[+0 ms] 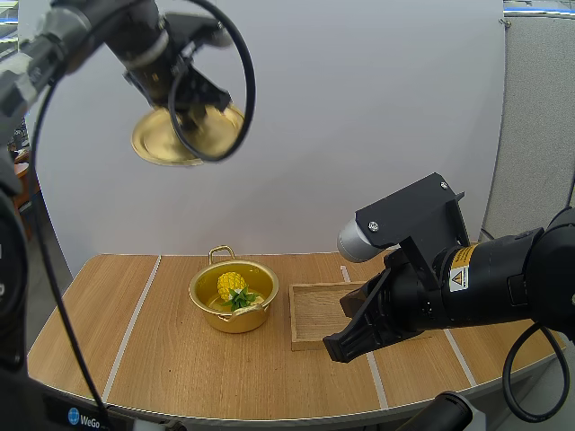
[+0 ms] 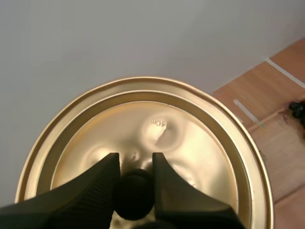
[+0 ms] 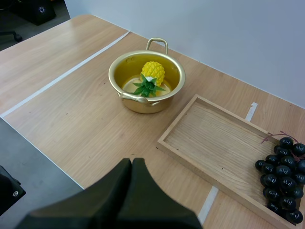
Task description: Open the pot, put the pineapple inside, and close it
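Pineapple [image 1: 232, 285] sits in the open pot [image 1: 202, 292], which lies below and right of the lid [image 2: 190, 143] clamped by its knob in the left gripper [image 2: 136, 167]; right gripper [image 3: 132, 164], fingers together, hangs beside the tray [image 1: 314, 310].

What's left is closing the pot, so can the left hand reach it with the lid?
Probably yes: the left hand holds the lid high up, the pot stands open, and the right hand sits aside by the tray.
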`<state>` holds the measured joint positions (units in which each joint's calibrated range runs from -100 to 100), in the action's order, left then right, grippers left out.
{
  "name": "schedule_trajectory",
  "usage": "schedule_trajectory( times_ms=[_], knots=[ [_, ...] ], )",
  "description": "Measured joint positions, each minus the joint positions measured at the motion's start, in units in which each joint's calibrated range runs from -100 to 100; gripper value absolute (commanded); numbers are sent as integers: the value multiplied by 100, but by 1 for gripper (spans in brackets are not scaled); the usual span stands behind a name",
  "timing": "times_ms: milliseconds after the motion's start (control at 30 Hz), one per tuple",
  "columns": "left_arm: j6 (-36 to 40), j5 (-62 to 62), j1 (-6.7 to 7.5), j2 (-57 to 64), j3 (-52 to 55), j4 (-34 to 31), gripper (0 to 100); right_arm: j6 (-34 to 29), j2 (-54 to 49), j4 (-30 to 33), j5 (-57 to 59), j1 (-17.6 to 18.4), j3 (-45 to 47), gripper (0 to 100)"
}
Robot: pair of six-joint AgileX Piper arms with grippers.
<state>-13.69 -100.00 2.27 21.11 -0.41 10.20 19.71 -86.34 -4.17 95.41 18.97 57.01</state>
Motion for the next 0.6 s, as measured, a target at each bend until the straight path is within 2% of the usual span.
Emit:
schedule_trajectory(
  times_ms=[300, 600],
  knots=[
    [-407, 0, 0, -602, 1334, 282, 0, 0, 0, 12, 0, 0, 0, 0],
    [-790, 1450, 0, -1124, 2328, 535, 0, 0, 0, 22, 0, 0, 0, 0]
  ],
)
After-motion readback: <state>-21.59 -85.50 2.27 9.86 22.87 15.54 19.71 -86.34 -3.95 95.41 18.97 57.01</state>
